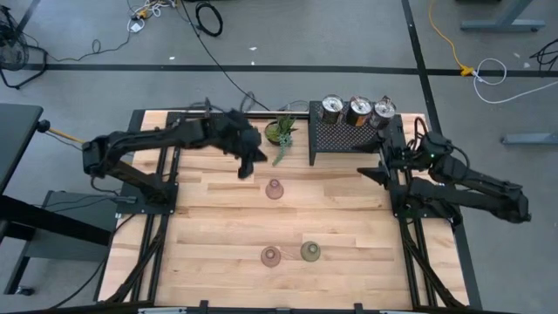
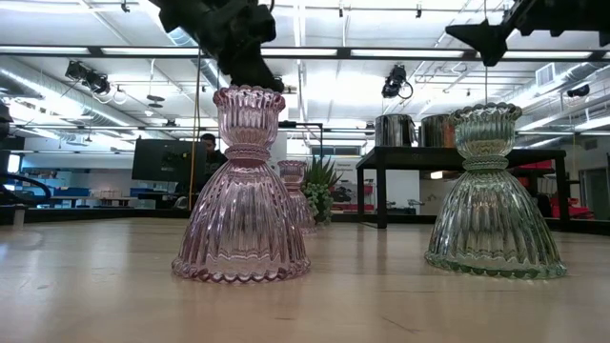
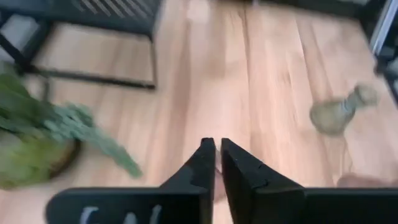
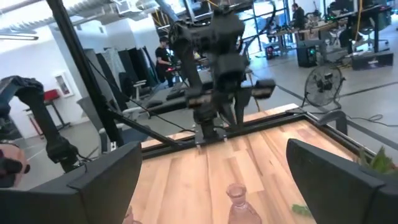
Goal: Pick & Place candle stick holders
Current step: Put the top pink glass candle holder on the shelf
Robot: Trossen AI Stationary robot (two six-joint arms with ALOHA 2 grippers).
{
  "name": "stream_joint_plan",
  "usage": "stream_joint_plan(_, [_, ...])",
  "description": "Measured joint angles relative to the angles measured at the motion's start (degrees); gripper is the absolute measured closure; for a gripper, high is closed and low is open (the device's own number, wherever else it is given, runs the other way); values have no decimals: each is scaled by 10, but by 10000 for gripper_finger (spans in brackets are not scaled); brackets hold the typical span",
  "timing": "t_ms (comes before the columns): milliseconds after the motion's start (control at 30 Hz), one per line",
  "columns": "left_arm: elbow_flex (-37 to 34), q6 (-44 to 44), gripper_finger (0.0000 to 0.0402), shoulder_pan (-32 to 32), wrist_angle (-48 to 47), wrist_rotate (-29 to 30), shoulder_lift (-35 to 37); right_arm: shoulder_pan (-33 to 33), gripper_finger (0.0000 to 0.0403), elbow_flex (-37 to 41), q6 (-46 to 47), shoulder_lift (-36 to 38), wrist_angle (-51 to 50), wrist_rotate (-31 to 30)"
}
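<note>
Likely brittle and slick, the pink glass holder (image 1: 274, 189) wants gripping at its narrow neck; left gripper (image 1: 247, 165) fingers are pressed together empty, right gripper (image 1: 373, 174) fingers spread wide.

Table centre open. Obstacles: pink holder (image 1: 274, 189) just off centre toward 12; pink holder (image 1: 270, 255) and olive-green holder (image 1: 309, 252) at 6; potted plant (image 1: 281, 133), black mesh rack (image 1: 349, 139) at 12-1.
</note>
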State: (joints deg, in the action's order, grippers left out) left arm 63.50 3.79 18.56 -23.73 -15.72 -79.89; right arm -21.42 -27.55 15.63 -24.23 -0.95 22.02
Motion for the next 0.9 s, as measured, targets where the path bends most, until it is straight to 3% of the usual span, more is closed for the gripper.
stream_joint_plan(267, [-74, -18, 235, -107, 77, 148, -40, 37, 9, 0, -14, -1, -2, -36])
stream_joint_plan(500, [-90, -31, 128, -163, 139, 214, -110, 39, 9, 0, -15, -1, -1, -48])
stream_joint_plan(700, [-90, -51, 104, -182, 141, 292, -142, 39, 9, 0, -16, -1, -4, -45])
stream_joint_plan(900, [-90, -77, 103, -182, 195, 277, -175, 39, 9, 0, -28, -1, -11, -46])
